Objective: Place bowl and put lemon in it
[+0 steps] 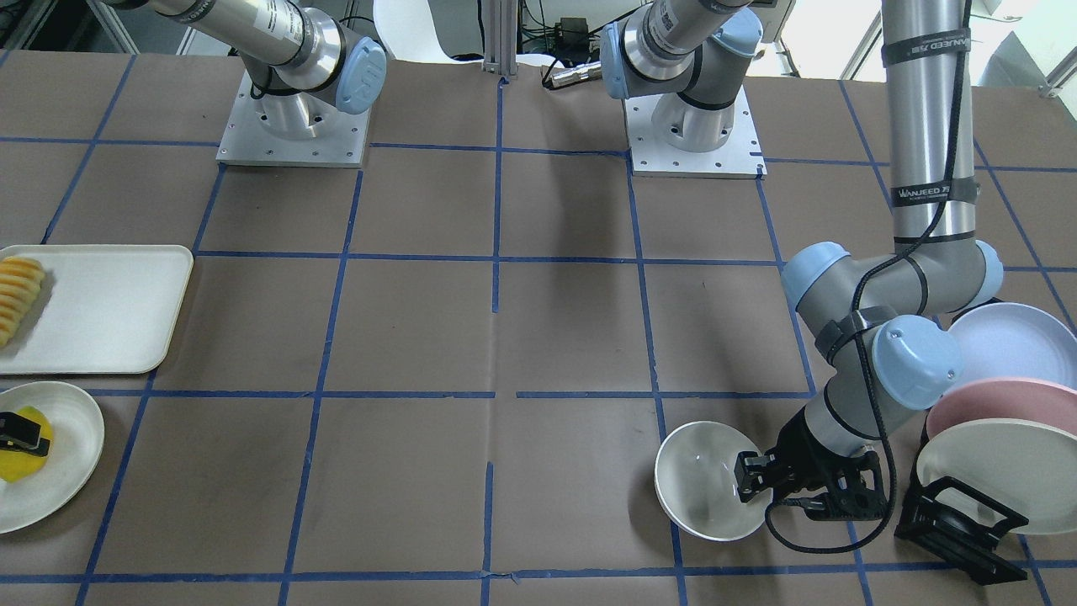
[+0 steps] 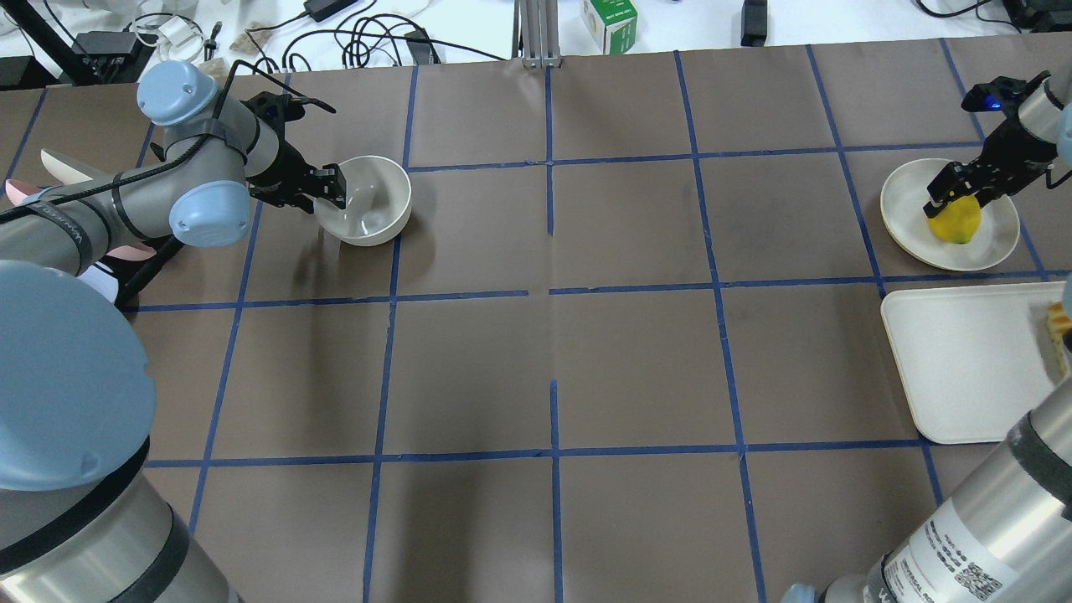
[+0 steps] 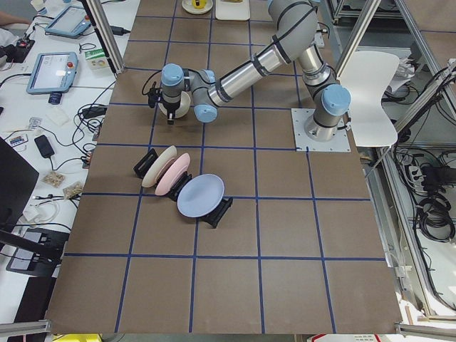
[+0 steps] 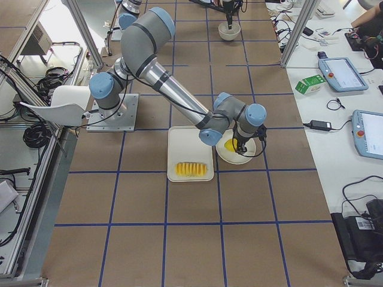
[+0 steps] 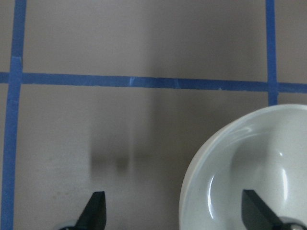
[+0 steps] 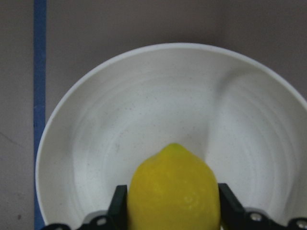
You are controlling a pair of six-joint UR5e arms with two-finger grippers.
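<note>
The off-white bowl (image 2: 377, 197) (image 1: 698, 480) stands on the brown table at my far left. My left gripper (image 2: 331, 188) (image 5: 175, 211) is open and straddles the bowl's near rim: one finger is inside the bowl (image 5: 249, 158) and the other outside, well apart. On the far right, my right gripper (image 2: 950, 197) (image 6: 170, 201) is closing on the yellow lemon (image 6: 172, 191) (image 2: 955, 222), with a finger at each side. The lemon is over the shallow off-white plate (image 6: 144, 120) (image 2: 997, 234). I cannot tell whether it still touches the plate.
A white tray (image 2: 963, 368) (image 1: 109, 311) lies beside the plate, with a ridged yellow-brown bread roll (image 1: 17, 299) at its outer end. Upright blue, pink and cream plates (image 1: 1001, 404) stand in a black rack behind my left arm.
</note>
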